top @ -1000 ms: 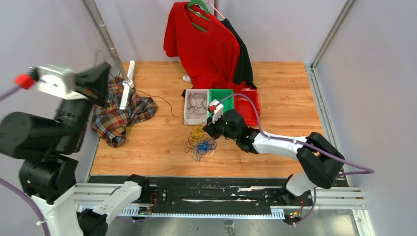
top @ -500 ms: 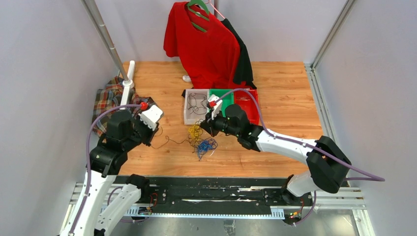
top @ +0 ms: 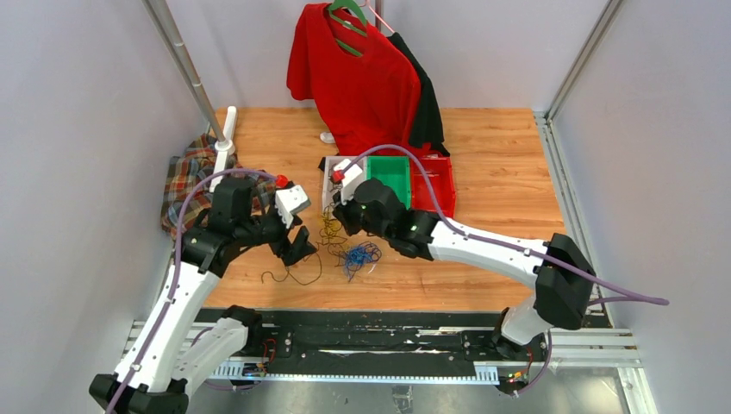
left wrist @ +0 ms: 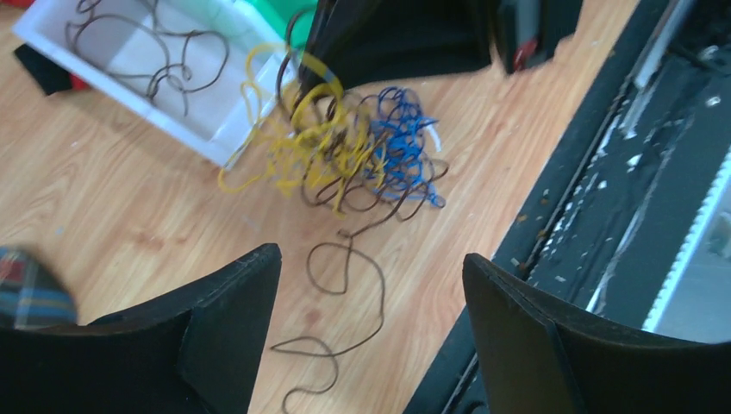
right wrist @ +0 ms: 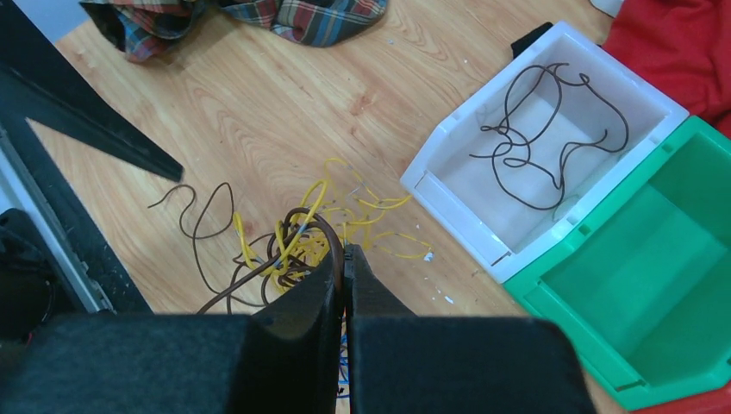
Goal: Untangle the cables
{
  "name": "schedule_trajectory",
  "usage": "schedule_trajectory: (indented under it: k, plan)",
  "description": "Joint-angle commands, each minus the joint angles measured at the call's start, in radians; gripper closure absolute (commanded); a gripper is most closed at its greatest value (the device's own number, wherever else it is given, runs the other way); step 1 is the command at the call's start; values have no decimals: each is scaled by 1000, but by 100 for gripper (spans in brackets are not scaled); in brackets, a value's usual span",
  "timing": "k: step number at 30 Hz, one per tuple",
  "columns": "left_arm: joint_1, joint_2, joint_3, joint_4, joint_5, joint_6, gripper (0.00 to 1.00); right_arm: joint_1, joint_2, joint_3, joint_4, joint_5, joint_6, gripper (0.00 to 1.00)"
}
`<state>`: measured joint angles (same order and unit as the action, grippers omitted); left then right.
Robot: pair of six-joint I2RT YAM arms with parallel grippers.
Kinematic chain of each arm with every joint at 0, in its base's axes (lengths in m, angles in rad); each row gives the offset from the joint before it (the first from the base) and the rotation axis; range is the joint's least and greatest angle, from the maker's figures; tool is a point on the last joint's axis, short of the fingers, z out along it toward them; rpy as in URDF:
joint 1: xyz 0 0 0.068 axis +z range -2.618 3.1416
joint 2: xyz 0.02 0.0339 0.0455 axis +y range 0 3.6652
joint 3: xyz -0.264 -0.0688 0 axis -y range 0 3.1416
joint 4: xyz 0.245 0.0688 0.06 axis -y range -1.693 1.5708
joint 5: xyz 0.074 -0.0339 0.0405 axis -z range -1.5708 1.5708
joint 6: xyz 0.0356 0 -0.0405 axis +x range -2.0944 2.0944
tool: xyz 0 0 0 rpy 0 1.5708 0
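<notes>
On the wooden table (top: 500,147), right gripper (right wrist: 343,252) pinches a dark strand of the cables (left wrist: 362,155), left gripper (left wrist: 371,256) spread: pull slowly.

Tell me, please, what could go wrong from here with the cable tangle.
1. The right gripper has its jaws shut where dark and yellow cables run together, so a pull may drag the whole knot.
2. The left gripper is open and holds nothing, so nothing pins the pile.
3. Yellow loops lie right by the white bin; they could snag on its rim.
</notes>
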<state>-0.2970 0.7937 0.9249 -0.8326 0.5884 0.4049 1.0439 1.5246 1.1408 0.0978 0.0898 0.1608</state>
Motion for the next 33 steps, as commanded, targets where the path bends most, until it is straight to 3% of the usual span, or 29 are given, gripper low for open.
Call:
schedule_trajectory:
  k: [1, 4, 11, 21, 24, 28, 33]
  plan:
    - [-2, -5, 5, 133, 149, -128, 18, 73, 67, 121, -196, 221, 47, 99]
    - [-2, -53, -42, 219, 154, -225, 18, 95, 93, 171, -243, 257, 76, 99]
    - [-4, -154, -225, 439, -4, -407, 25, 100, 94, 165, -213, 187, 143, 99]
    - [-4, -50, -281, 580, -39, -483, 36, 93, 109, 159, -206, 132, 162, 99]
    - [-4, -29, -295, 589, -63, -481, 49, 88, 108, 148, -201, 122, 164, 99]
    - [-4, -23, -260, 502, -101, -398, 78, 67, 102, 132, -201, 106, 163, 99]
    - [-4, -29, -212, 399, -134, -309, 91, 31, 92, 77, -185, 92, 157, 99]
